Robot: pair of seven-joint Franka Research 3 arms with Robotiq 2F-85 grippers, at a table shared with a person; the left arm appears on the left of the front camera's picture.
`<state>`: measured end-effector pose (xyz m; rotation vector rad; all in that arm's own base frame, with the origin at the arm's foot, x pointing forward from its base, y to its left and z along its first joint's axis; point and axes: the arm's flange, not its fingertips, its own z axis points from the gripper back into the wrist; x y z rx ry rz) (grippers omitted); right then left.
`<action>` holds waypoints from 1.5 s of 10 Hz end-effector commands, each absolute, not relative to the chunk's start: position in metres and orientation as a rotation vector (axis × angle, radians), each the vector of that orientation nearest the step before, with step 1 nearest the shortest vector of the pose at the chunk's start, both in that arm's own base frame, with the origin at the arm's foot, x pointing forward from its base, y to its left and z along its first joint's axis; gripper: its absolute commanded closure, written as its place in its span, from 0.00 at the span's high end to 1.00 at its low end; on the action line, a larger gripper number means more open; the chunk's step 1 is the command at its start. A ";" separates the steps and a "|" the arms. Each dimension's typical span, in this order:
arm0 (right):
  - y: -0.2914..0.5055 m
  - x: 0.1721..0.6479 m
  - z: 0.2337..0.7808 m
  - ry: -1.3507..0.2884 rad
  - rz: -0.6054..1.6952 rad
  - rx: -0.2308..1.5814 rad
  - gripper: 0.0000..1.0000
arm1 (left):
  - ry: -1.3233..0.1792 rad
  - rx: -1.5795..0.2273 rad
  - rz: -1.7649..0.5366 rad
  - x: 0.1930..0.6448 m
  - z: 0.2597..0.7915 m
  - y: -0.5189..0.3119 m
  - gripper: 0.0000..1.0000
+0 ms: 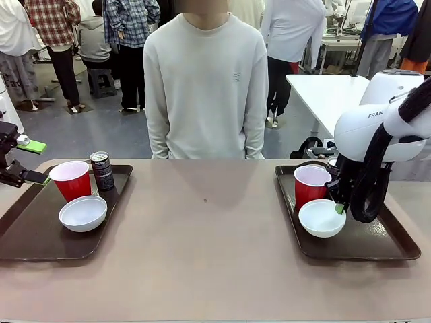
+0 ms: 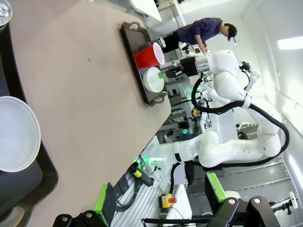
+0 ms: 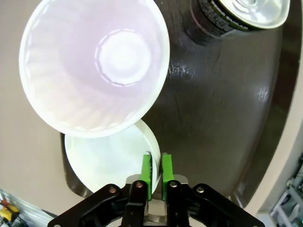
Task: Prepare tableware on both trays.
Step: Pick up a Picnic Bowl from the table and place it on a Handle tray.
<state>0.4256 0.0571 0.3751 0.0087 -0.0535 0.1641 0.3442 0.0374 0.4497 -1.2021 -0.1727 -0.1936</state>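
Note:
On the left tray (image 1: 27,245) stand a red cup (image 1: 71,179), a dark can (image 1: 102,170) and a white bowl (image 1: 83,213). My left gripper (image 1: 28,162) hangs open over that tray's far left edge, holding nothing; its green pads (image 2: 102,203) are spread wide in the left wrist view, with the bowl (image 2: 14,135) to one side. The right tray (image 1: 377,249) carries a second red cup (image 1: 312,184) and a second bowl (image 1: 322,217). My right gripper (image 1: 339,207) is opening at this bowl's (image 3: 109,156) rim; the cup (image 3: 94,66) and a can (image 3: 246,12) stand just beyond.
A person in a pale sweater (image 1: 205,81) stands at the far side of the table, arms down. The tan tabletop (image 1: 205,229) stretches bare between the two trays. Other people and a white table (image 1: 323,91) are farther back.

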 end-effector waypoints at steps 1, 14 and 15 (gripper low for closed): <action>0.050 0.415 0.384 -0.107 0.203 -0.052 0.72 | -0.173 -1.208 -0.199 0.346 0.452 0.037 1.00; 0.024 0.345 0.494 -0.094 0.012 0.358 0.87 | -0.173 -1.208 -0.199 0.346 0.452 0.037 1.00; -0.001 0.333 0.498 -0.066 -0.095 0.513 0.87 | -0.173 -1.208 -0.199 0.346 0.452 0.037 1.00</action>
